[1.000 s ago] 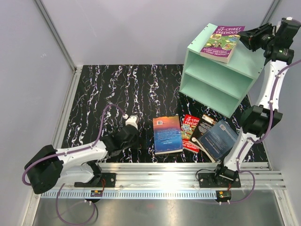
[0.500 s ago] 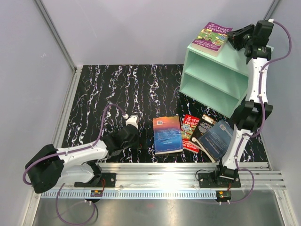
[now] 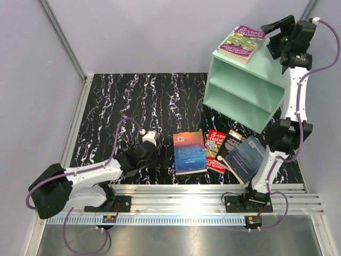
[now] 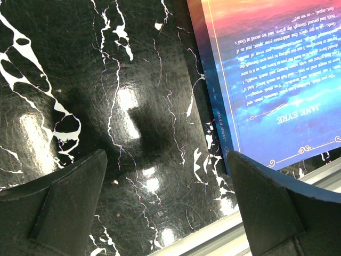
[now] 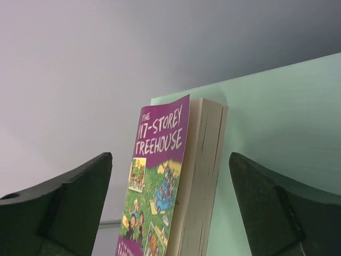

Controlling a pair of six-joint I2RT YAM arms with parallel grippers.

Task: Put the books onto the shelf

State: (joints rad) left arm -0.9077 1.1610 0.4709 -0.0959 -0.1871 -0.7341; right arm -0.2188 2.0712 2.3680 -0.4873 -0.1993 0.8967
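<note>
**One book on the shelf's top, the right hand spread wide beside it**

The purple-green 117-Storey Treehouse (image 3: 242, 42) is lying flat on the top of the mint-green shelf (image 3: 242, 93), at its far left corner, with one edge sticking out past the top. The right hand (image 5: 169, 156) is hovering just beside the book at about its height, its fingers (image 5: 69, 205) standing wide apart. In the right wrist view the book is showing in the gap between them, touching neither.

Four more books are lying on the table (image 3: 133, 101) near its front edge: a blue-orange sunset one (image 3: 189, 152), the red 13-Storey Treehouse (image 3: 214, 149), a black one (image 3: 229, 141) and a dark blue one (image 3: 249, 159), the last three overlapping. The left hand (image 4: 166, 157) is hanging low over the table just left of the blue-orange book, spread wide and gripping nothing.
</note>
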